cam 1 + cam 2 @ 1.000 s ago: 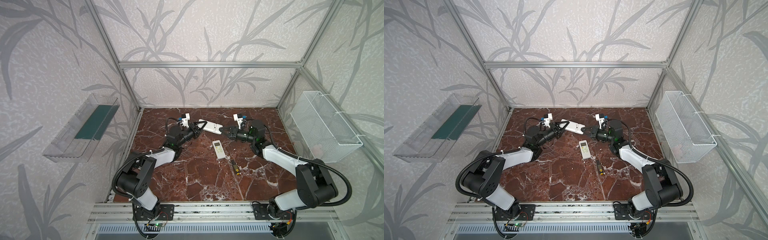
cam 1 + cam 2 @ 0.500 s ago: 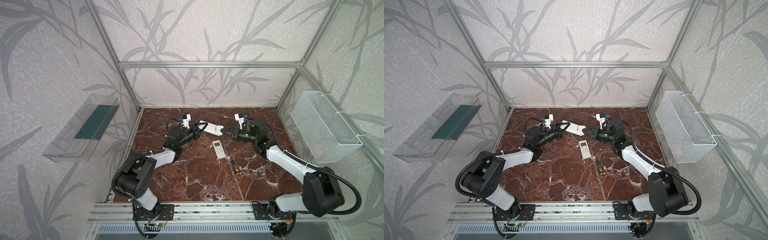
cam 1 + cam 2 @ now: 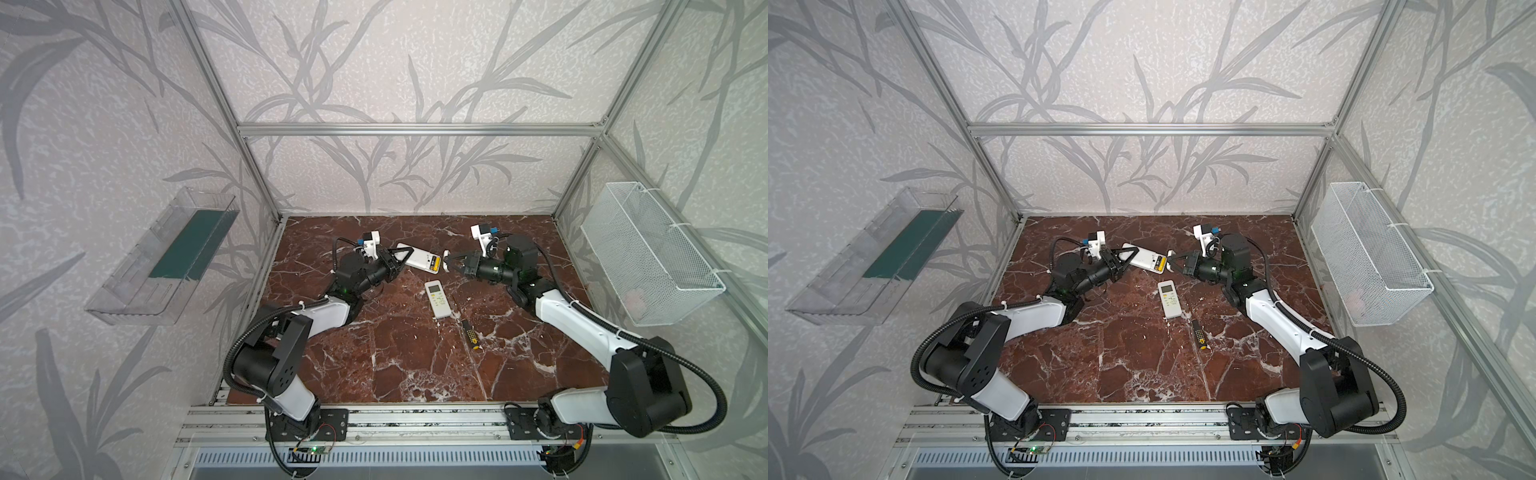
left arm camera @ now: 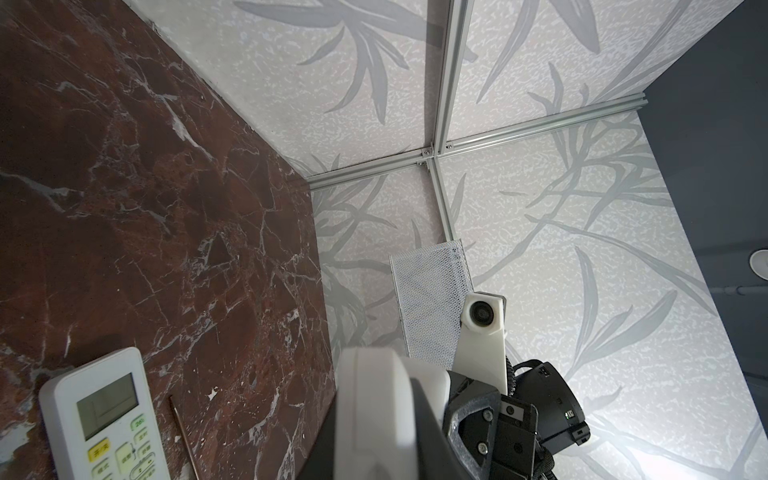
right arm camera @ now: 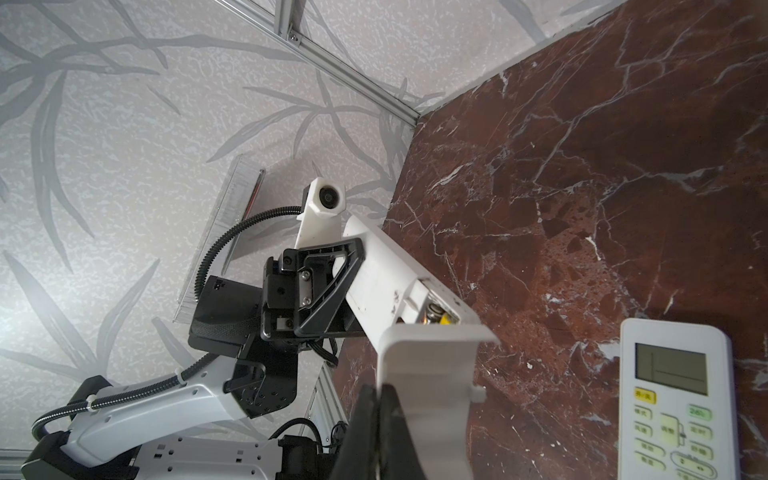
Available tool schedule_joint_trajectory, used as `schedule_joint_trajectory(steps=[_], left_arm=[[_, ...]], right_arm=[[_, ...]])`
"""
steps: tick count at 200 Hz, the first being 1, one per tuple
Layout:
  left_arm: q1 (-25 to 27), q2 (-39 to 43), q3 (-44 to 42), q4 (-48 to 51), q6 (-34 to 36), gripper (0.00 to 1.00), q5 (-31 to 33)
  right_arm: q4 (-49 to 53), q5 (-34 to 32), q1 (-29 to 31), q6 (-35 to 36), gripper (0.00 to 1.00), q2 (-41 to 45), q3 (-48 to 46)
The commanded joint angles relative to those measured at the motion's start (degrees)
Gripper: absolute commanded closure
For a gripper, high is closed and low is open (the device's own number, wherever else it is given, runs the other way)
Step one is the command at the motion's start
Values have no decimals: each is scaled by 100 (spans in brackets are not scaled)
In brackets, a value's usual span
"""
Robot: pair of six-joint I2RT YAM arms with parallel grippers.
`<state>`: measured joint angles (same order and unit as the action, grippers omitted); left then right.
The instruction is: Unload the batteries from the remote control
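Marble tabletop up front carries a screwdriver and a spare remote. Further back the left claw grips a white remote, long axis running toward the right claw, which is clamped on the loose cover. Yellow battery sits in the remote's open end, just beside that claw, its direction unclear.

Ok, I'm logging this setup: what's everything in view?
held remote: one, white, back of table, battery bay open
battery: one visible, yellow, in that bay
battery cover: one, white, off that remote's end
second remote: one, white, face up, mid-table
screwdriver: one, black and yellow, beside second remote
clear bin: one, green floor, left wall
wire basket: one, white, right wall
table: one, red-brown marble
left claw: one, black, shut on held remote
right claw: one, black, shut on battery cover
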<state>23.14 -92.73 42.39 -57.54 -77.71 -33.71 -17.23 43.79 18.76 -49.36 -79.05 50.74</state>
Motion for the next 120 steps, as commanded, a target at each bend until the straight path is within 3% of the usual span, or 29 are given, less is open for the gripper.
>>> schedule_joint_trajectory(steps=[1, 38, 63, 120], left_arm=[[-28, -12, 32, -240, 18, 100, -87], [-28, 51, -28, 78, 261, 100, -122], [-20, 184, -99, 658, 643, 100, -131], [-20, 116, -479, 1070, 1068, 100, -84]], right_arm=[[521, -250, -136, 410, 95, 128, 37], [2153, -1672, -227, 1475, 95, 258, 43], [2571, -2429, -402, 1739, 95, 188, -179], [2707, -2869, -773, 1919, 94, -522, -569]])
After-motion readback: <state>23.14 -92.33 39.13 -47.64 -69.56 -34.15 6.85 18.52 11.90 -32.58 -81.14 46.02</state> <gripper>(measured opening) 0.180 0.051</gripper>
